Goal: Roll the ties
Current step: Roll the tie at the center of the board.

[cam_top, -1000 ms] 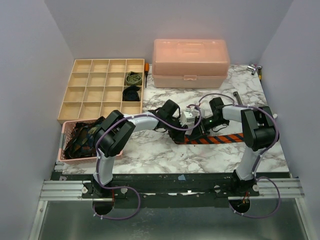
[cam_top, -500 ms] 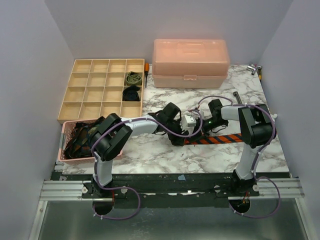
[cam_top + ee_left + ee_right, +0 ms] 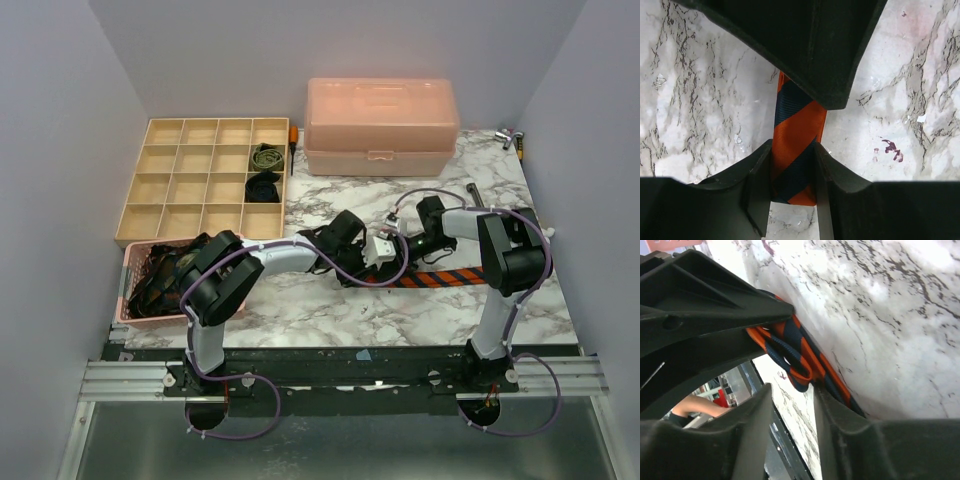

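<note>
Orange-and-navy striped tie point(image 3: 455, 277) lies along the counter point(image 3: 300, 300), right of centre, its folded end between the right pincer's fingers. The right pincer point(image 3: 792, 392) stands narrowly apart. A loose grip could let the fold spring open.

Both arms reach toward mid-frame, wrists close together. The left gripper point(image 3: 792, 150) pinches the tie point(image 3: 796, 122); the right gripper point(image 3: 792, 390) is slightly parted.

Robot lab test cell, plain grey walls point(image 3: 60, 120) around a marble-print tabletop point(image 3: 330, 300), aluminium mounting rail point(image 3: 130, 380)
</note>
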`<action>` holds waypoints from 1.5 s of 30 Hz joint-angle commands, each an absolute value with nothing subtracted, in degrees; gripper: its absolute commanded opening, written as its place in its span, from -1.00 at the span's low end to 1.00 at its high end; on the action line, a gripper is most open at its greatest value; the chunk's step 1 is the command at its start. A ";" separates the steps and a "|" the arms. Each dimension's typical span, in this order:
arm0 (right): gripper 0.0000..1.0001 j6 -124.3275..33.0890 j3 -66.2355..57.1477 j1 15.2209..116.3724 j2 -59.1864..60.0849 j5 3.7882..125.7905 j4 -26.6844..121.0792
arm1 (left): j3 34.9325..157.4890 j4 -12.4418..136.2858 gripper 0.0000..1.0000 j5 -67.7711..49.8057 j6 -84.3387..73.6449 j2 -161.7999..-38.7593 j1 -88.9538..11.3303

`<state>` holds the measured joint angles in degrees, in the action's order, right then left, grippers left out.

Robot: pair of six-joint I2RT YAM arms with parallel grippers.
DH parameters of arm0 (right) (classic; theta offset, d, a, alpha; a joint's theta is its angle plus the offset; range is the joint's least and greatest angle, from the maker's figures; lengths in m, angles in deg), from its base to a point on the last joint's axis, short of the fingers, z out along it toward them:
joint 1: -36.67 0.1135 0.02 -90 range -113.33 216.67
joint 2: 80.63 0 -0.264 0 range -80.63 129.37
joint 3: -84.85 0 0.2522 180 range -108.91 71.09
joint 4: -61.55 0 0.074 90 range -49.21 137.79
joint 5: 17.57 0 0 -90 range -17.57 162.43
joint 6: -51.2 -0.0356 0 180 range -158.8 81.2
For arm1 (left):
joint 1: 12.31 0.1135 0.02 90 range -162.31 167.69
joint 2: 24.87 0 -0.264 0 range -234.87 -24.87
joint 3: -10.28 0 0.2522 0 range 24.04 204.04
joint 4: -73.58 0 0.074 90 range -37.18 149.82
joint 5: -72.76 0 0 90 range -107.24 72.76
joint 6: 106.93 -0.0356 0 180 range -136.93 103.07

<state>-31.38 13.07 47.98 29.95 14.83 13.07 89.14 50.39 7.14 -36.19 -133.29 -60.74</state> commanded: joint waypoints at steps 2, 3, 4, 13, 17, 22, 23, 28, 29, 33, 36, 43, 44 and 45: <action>-0.14 -30.32 10.94 48.36 29.48 11.67 12.21 | 86.43 44.72 -0.29 3.68 -37.32 -135.36 -61.81; -0.14 -30.63 10.89 48.36 29.71 11.49 12.56 | 86.53 44.64 -0.29 3.74 -37.32 -135.44 -61.80; -0.15 -30.80 10.80 48.34 30.01 11.32 12.72 | 86.68 44.31 -0.29 3.92 -37.32 -135.57 -61.84; -0.99 -32.29 12.37 48.35 32.92 16.76 15.21 | 86.56 44.77 0.10 8.52 -32.70 -132.60 -60.67; -0.99 -33.08 11.88 48.31 34.64 18.60 15.19 | 84.63 47.56 0.26 15.27 -26.97 -126.00 -58.02; -0.99 -33.62 11.59 48.35 35.27 19.80 15.26 | 82.61 52.02 0.31 27.83 -15.79 -121.09 -54.02; -0.99 -33.62 11.53 48.36 35.27 19.81 15.27 | 82.05 53.55 0.30 31.61 -12.25 -121.24 -53.23; -0.99 -33.71 11.50 48.36 35.47 20.00 15.19 | 77.99 67.88 0.16 45.32 6.32 -125.18 -50.66; -0.99 -33.71 11.50 48.36 35.45 20.07 15.19 | 77.48 70.95 0.13 46.33 9.11 -126.16 -50.68; -0.99 -33.58 11.37 48.36 35.47 20.10 15.03 | 77.06 78.72 0.05 47.82 19.24 -130.25 -50.83; -0.99 -33.54 11.33 48.36 35.64 19.95 14.95 | 78.26 80.63 -0.02 47.23 21.55 -132.52 -50.77; -0.99 -33.49 11.35 48.36 35.89 19.96 15.10 | 82.38 75.71 -0.12 43.29 21.18 -137.22 -50.53; -0.99 -33.57 11.39 48.36 35.84 19.98 15.10 | 82.84 73.50 -0.13 42.17 20.47 -138.66 -50.46; -0.99 -33.62 11.41 48.36 35.87 20.12 15.10 | 83.15 71.62 -0.13 41.01 20.13 -139.95 -50.46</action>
